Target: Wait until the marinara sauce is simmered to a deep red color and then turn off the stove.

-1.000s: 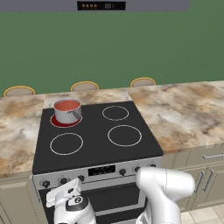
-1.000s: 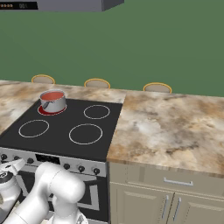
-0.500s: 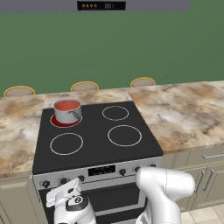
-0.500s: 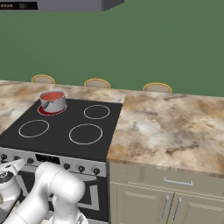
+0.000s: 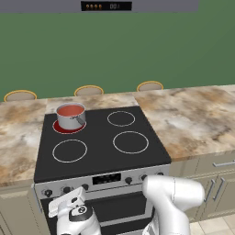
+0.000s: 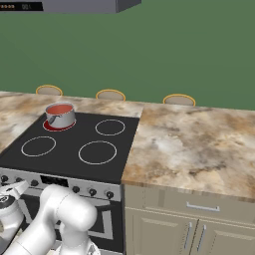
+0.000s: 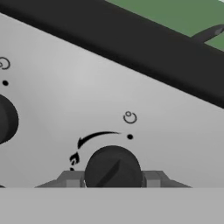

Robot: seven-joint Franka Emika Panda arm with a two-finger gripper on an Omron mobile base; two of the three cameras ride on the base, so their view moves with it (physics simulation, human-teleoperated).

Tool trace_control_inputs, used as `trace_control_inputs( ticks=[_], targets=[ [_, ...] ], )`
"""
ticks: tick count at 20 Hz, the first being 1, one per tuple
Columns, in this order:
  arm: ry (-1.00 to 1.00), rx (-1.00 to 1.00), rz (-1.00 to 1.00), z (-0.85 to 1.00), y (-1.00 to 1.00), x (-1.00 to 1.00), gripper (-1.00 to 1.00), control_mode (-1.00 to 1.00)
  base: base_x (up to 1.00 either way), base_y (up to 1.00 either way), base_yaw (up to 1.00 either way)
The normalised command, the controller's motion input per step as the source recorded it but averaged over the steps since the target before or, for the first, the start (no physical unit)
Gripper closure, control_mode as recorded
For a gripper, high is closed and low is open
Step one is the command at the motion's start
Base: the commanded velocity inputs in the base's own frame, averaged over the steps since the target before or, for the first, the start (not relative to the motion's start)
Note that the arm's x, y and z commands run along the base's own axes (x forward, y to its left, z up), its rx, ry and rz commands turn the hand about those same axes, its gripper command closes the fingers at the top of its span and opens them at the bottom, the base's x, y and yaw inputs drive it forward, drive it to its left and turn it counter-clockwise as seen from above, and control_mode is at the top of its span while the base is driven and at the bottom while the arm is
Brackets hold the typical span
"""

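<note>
Pincer: gripper (image 7: 113, 178) is narrowed onto a black knob (image 7: 113, 171) on the silver front panel (image 7: 74, 83) of the stove (image 5: 98, 137); a dark fingertip (image 7: 71, 179) sits at each side of the knob, touching or all but touching it.
Pincer, base views: hand low in front of the stove's front left end, at the panel's left knobs (image 5: 69, 209); tips hidden by the hand itself.
Knob: slot tilted, lying on a diagonal; a curved arrow mark and a small flame sign sit just above and left of it, a small ring symbol and dot above right.
Neighbours: second black knob (image 7: 5, 119) at the left edge of the hand view, well apart from the held one; more knobs and a dark display (image 5: 106, 178) run along the panel toward its right end.
Surroundings: marbled counter (image 6: 199, 144) on both sides of the stove, grey hood (image 5: 105, 5) overhead, green wall behind.
In the way: nothing between fingertips and knob.
Sauce: marinara sauce (image 5: 70, 110), red, fills a steel saucepan (image 5: 71, 120) on the back left burner, which glows red under it (image 5: 60, 129).
Sauce vs pincer: pan at the cooktop's rear left corner, above and behind the hand at the front panel; well apart.
</note>
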Motion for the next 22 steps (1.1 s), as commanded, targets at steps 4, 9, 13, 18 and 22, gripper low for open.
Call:
trace_control_inputs(
  ticks=[4, 9, 13, 18, 22],
  targets=[
    [0.00, 0.00, 0.00, 0.00, 0.00, 0.00, 1.00, -1.00, 0.00, 0.00, 0.00],
    [0.00, 0.00, 0.00, 0.00, 0.00, 0.00, 1.00, -1.00, 0.00, 0.00, 0.00],
    [0.00, 0.00, 0.00, 0.00, 0.00, 0.00, 1.00, -1.00, 0.00, 0.00, 0.00],
    [0.00, 0.00, 0.00, 0.00, 0.00, 0.00, 1.00, -1.00, 0.00, 0.00, 0.00],
    [0.00, 0.00, 0.00, 0.00, 0.00, 0.00, 1.00, -1.00, 0.00, 0.00, 0.00]
  ],
)
